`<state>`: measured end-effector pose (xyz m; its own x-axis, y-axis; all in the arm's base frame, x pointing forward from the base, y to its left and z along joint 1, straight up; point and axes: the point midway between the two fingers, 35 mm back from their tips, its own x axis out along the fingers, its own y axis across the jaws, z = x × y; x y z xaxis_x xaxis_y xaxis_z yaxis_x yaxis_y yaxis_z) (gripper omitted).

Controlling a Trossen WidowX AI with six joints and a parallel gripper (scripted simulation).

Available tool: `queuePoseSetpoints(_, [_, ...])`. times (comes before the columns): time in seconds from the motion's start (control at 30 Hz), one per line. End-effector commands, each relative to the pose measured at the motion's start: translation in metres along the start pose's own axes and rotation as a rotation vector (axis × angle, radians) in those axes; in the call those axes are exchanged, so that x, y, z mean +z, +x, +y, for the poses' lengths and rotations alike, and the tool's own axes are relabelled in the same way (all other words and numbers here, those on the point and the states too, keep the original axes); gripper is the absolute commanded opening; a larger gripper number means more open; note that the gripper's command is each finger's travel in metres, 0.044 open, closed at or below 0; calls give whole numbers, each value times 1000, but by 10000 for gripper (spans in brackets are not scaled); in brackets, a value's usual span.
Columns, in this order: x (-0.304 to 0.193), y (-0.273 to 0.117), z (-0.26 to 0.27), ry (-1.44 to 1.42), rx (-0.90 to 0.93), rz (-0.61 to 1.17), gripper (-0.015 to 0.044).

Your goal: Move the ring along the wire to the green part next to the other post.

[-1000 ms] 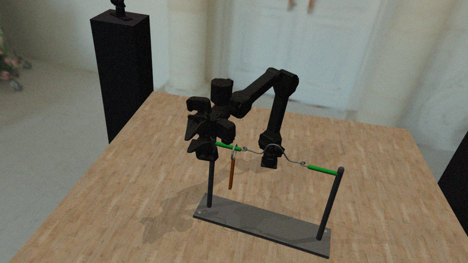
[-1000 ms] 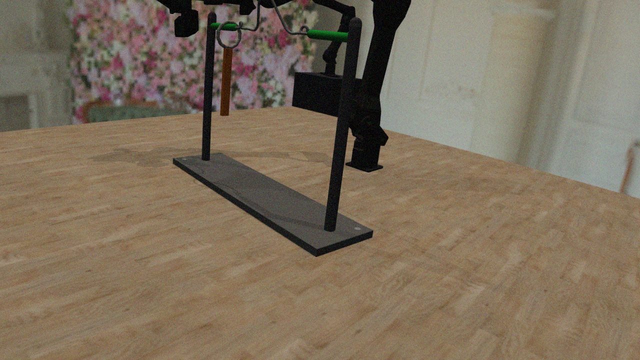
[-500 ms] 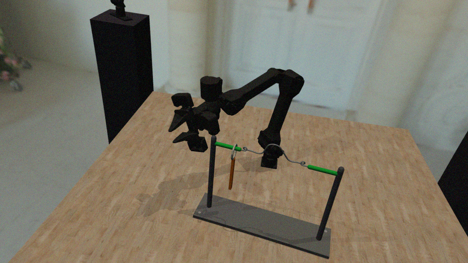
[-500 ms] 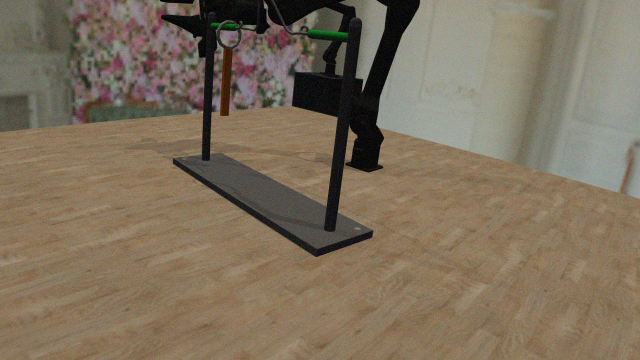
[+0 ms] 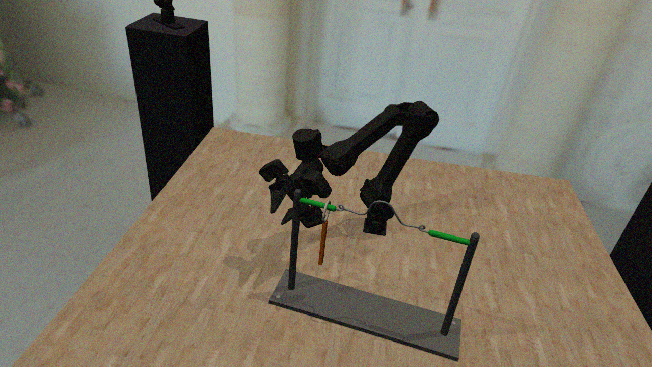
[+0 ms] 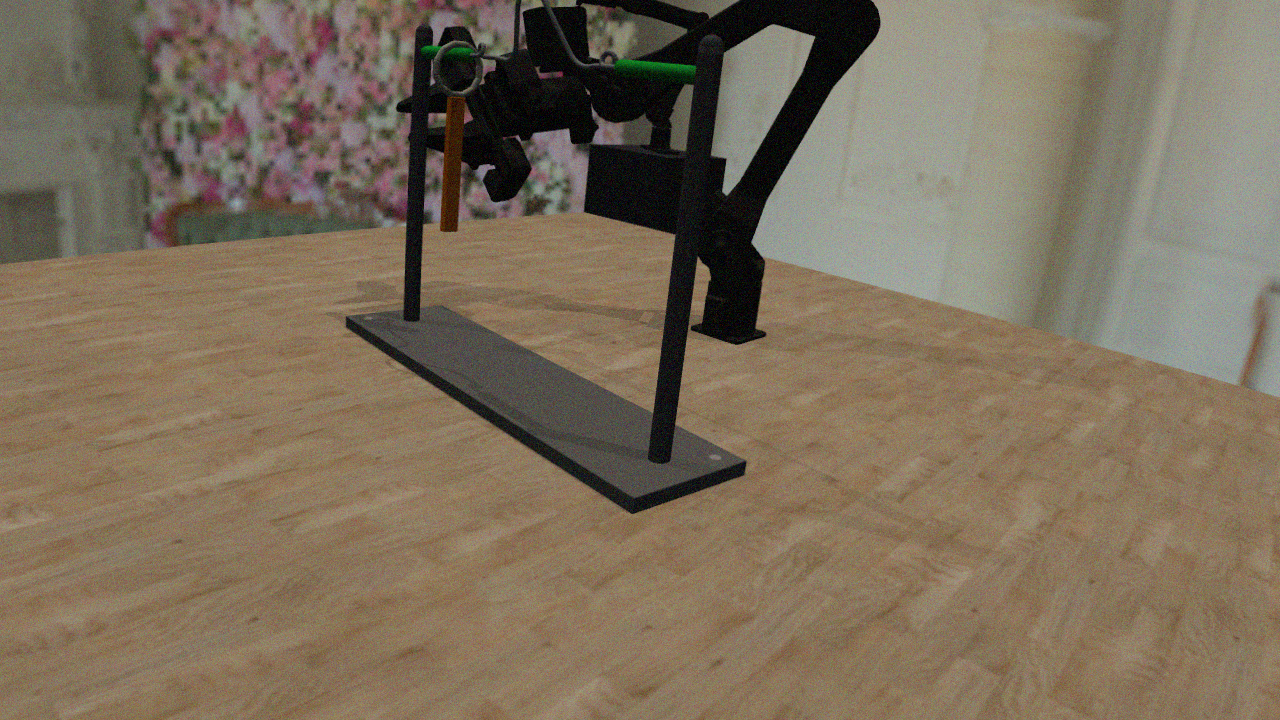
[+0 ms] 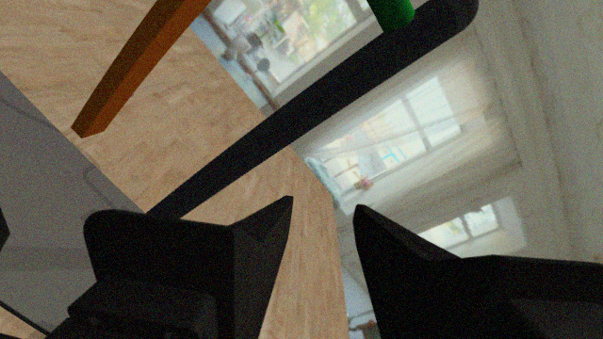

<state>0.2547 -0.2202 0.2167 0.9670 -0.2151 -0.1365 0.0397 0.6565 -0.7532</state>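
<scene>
In the top view, from left to right, the black angular fingers [image 5: 277, 199] stand partly open with nothing between them, near the upright dark cylindrical post [image 5: 294, 246] [image 6: 416, 179] [image 7: 301, 118]. Just right of that post, the round pale-grey ring [image 5: 324, 212] [image 6: 435, 78] hangs on the short green tube-like wire section [image 5: 314, 203] [image 7: 395, 11], its straight orange bar handle [image 5: 322, 244] [image 6: 452, 165] [image 7: 137, 68] pointing down. Further right come the thin grey curving wire [image 5: 395, 211], the other green section [image 5: 449, 237] [image 6: 656, 70] and the second dark post [image 5: 460, 283] [image 6: 684, 259].

Exterior: top edge crops my arm [image 6: 792, 116] and wire hump [image 6: 556, 28] | wrist: orange handle [image 7: 137, 71] top cropped, ring out of frame | backgrounds blurred
</scene>
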Motion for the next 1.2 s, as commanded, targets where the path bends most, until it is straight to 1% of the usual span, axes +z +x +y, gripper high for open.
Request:
queuePoseSetpoints(0.0, [-2, -18, 36, 112, 53, -42, 160])
queuePoseSetpoints(0.4, [-7, -65, 137, 450, 189, -143, 160])
queuePoseSetpoints(0.47, [-7, -71, 148, 488, 201, -155, 160])
queuePoseSetpoints(0.67, [-6, -70, 148, 504, 202, -148, 160])
queuePoseSetpoints(1.17, [24, -34, 123, 771, 118, -19, 160])
